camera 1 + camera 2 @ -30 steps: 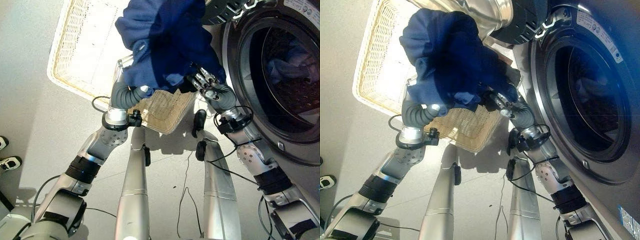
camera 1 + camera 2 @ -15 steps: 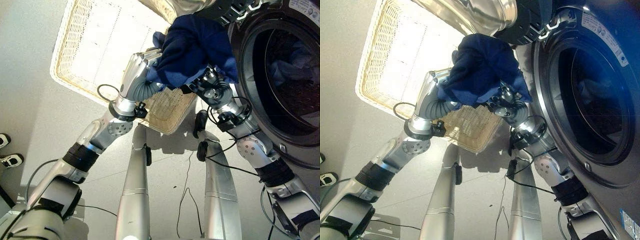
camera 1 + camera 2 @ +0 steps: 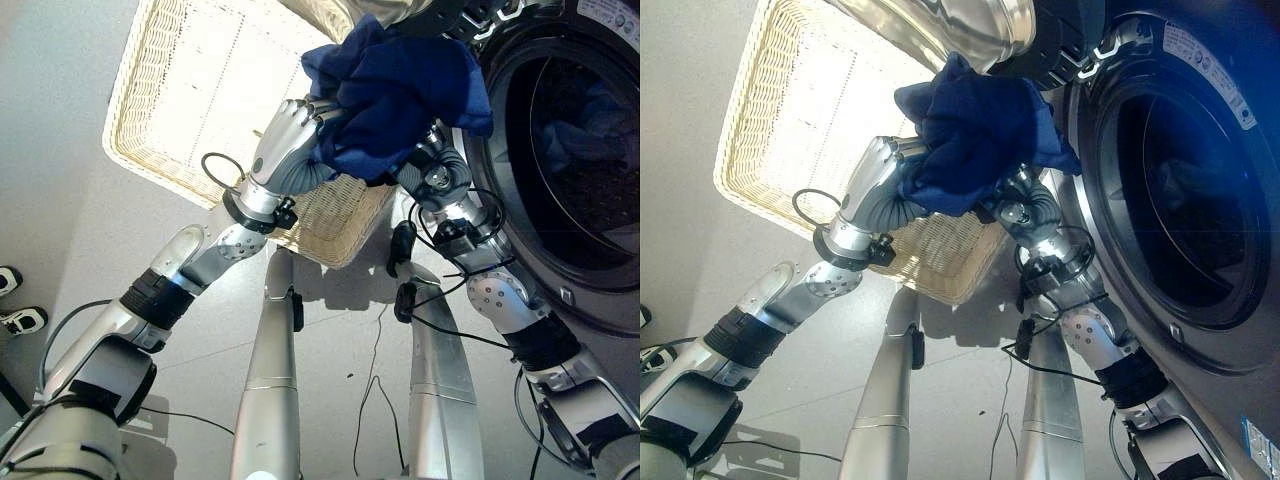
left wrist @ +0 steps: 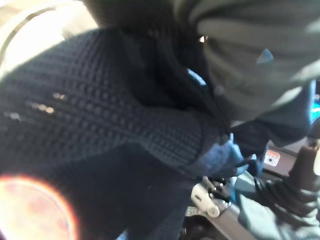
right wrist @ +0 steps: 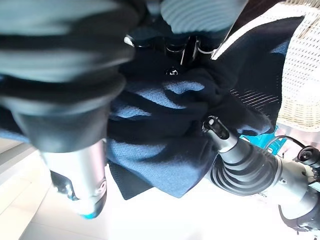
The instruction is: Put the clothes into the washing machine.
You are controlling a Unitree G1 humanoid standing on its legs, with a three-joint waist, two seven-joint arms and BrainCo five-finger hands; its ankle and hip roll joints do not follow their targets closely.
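Observation:
A bunched dark blue knit garment (image 3: 400,90) hangs in the air just left of the washing machine's round opening (image 3: 580,170). My left hand (image 3: 288,135) grips its left side, with fingers curled into the cloth. My right hand (image 5: 75,170) holds it from below, mostly buried in the folds above the right wrist (image 3: 440,180). In the left wrist view the same garment (image 4: 100,125) lies right against the camera. More bluish cloth (image 3: 590,115) lies inside the drum.
A pale wicker basket (image 3: 180,100) stands on the floor to the left, its near corner under the garment. The washer's open door with a chrome ring (image 3: 960,30) hangs above the garment. A person's shoes (image 3: 15,322) show at the far left edge.
Both hands have carried the garment to the right, closer to the drum opening. The cloth has gone from hanging wide to a tighter bundle.

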